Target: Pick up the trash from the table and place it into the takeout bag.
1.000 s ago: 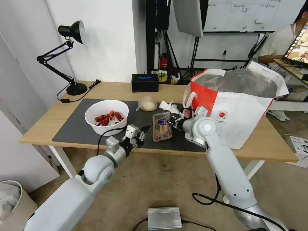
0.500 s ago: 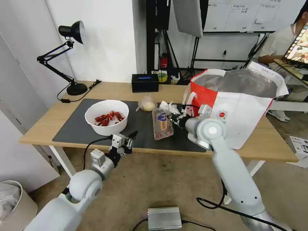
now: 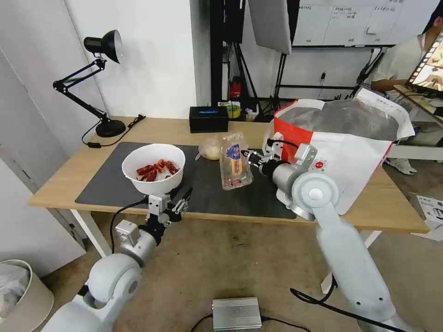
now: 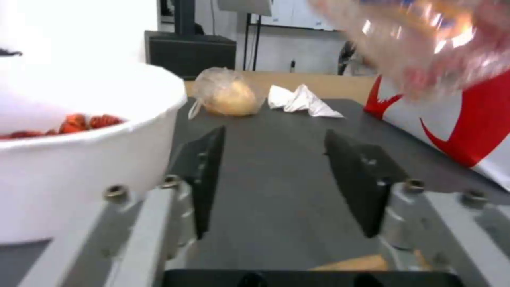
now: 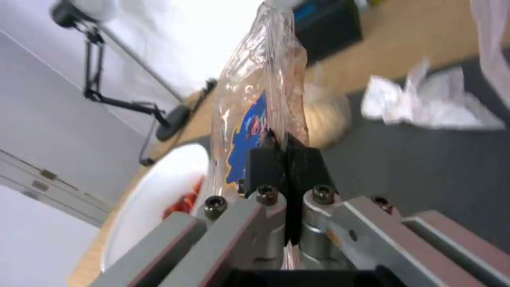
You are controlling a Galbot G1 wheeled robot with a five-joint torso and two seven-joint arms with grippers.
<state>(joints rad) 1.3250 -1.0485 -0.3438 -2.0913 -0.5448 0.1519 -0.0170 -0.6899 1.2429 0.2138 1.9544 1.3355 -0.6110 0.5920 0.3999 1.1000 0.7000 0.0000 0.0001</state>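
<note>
First piece of trash lifted, none bagged yet.
Right end effector pinches the clear tray beside the takeout bag; left end effector gapes empty; bowl, knotted bag, tissue remain.

On the surface a mat lies before me. The bowl sits on it at ten o'clock, my left claw at the near edge just below it. At twelve o'clock my right claw holds the tray upright above the mat. Behind the tray lie the knotted bag and, beside it toward the takeout bag, the tissue. The takeout bag stands at two o'clock, the tissue box at the far edge, and the lamp at the far corner at ten o'clock.
</note>
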